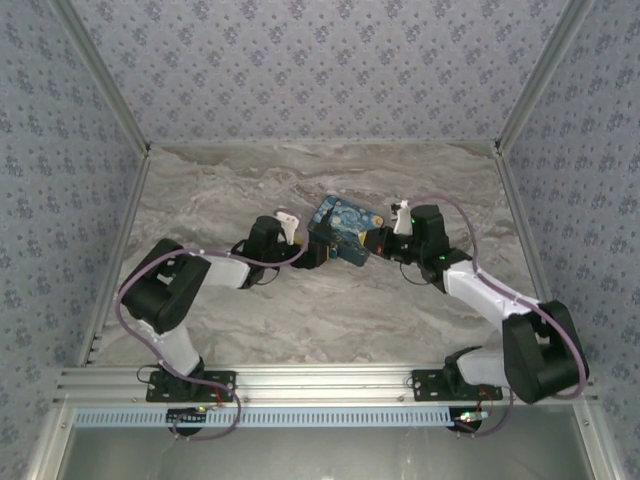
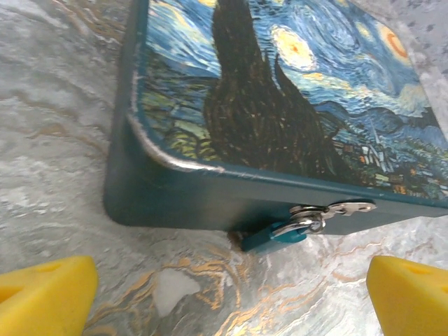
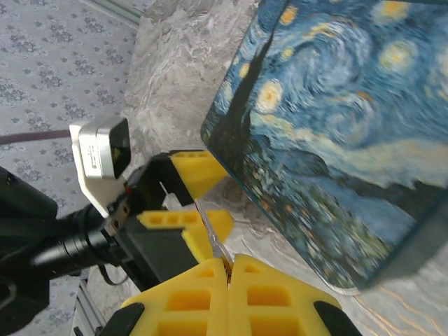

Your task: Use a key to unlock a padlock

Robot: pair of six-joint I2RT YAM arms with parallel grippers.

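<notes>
The marble table [image 1: 300, 320] carried the starry-night box [image 1: 343, 230] near its middle, with an arm reaching to it from each side. In the overhead view both grippers sat close against the box, their fingertips too small to read there. The left gripper [image 2: 224, 304] stood spread wide and released. Its wrist view cut off all but the corners of two yellow fingers [image 2: 45, 294]. The right gripper [image 3: 229, 280] was clamped tight on the key [image 3: 214, 243]. A thin sliver of it poked out from the fingertips, and the rest was buried between them. The padlock [image 2: 274, 240] hung from the metal clasp [image 2: 350, 207] on the box's side wall, low by the table. Its teal body was partly tucked under the box edge and its keyhole was impossible to make out.
</notes>
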